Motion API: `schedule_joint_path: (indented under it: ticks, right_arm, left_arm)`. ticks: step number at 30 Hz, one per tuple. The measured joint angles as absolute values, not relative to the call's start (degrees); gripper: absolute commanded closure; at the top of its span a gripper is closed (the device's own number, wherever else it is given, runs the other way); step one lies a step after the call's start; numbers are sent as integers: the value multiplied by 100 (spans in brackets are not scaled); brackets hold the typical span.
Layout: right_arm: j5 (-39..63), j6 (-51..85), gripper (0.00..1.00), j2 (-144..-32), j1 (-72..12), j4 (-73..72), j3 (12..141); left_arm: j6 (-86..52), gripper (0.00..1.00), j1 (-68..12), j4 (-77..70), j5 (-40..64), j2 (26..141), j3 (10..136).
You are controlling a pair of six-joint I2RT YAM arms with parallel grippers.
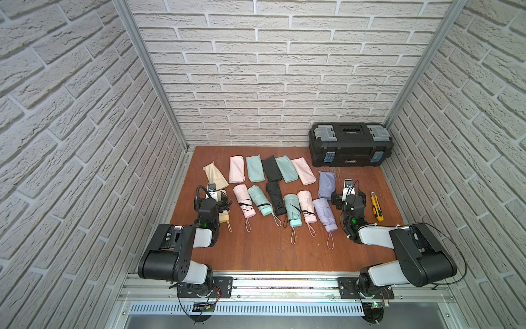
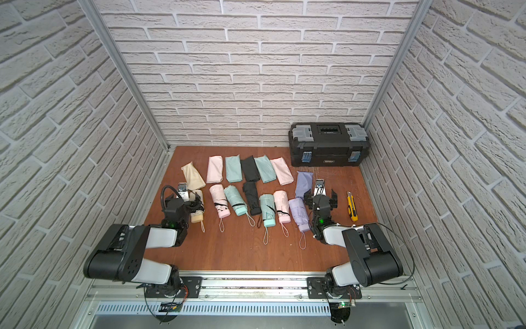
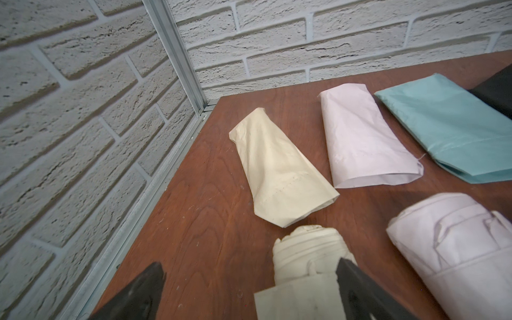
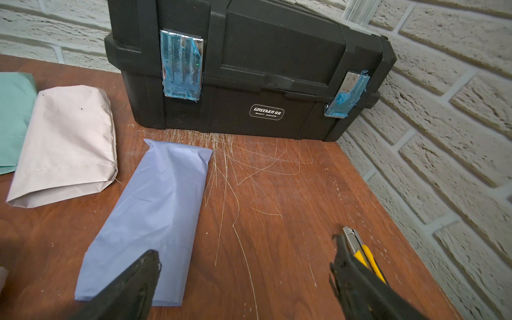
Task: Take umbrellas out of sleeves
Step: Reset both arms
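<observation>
The left gripper (image 3: 249, 266) is being held with jaws spread wide, gripping nothing; the beige umbrella (image 3: 307, 257) is lying bare between its fingers, and the limp beige sleeve (image 3: 279, 171) is lying just beyond the tips, apparently already emptied; the right gripper (image 4: 245, 249) is being held equally wide and empty, with the lilac sleeve (image 4: 155, 216) beneath one finger and the utility knife (image 4: 365, 255) beside the other.

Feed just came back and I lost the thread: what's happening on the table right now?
All seven umbrellas lie bare in the near row, with the seven sleeves laid out flat and empty behind them. The left gripper hangs open over the beige umbrella at the row's left end, not closed on it. The right gripper is open too, holding nothing, above the table between the lilac sleeve and the yellow utility knife.
</observation>
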State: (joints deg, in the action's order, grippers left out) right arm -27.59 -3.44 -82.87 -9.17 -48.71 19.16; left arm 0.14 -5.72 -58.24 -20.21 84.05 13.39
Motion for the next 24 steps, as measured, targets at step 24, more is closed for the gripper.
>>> schedule_joint_path:
  ticks: [24]
  right_arm:
    - [-1227, -292, 0, -8661, -314, -4727, 2250]
  left_arm:
    - [-386, 2, 344, -5317, -379, 8962, 2154]
